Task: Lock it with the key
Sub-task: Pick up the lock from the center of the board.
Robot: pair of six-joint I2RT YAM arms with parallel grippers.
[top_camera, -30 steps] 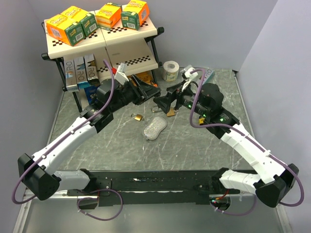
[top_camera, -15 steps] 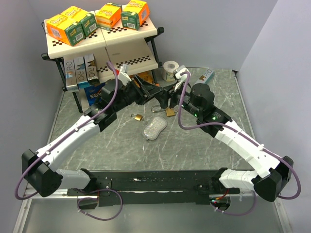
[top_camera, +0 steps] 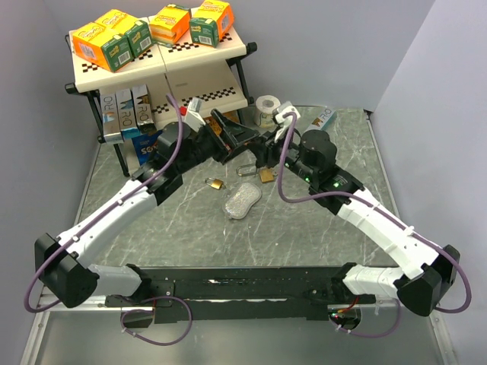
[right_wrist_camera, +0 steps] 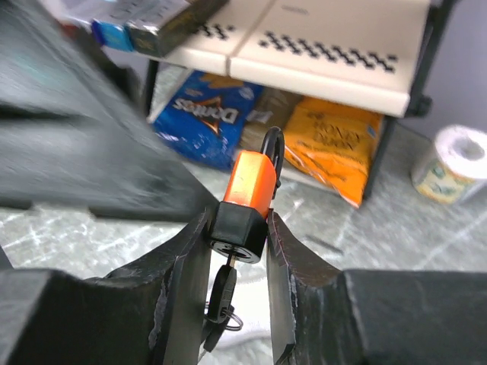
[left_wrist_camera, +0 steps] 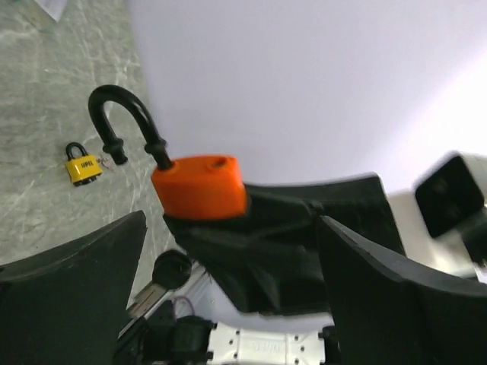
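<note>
Right jaws grip one orange padlock.

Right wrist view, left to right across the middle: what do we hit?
Doritos bag → orange padlock → orange snack bag → toilet paper roll

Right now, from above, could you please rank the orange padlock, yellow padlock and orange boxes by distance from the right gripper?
1. Orange padlock: in the right gripper.
2. Yellow padlock: on the table, leftward.
3. Orange boxes: top shelf, far left.
</note>
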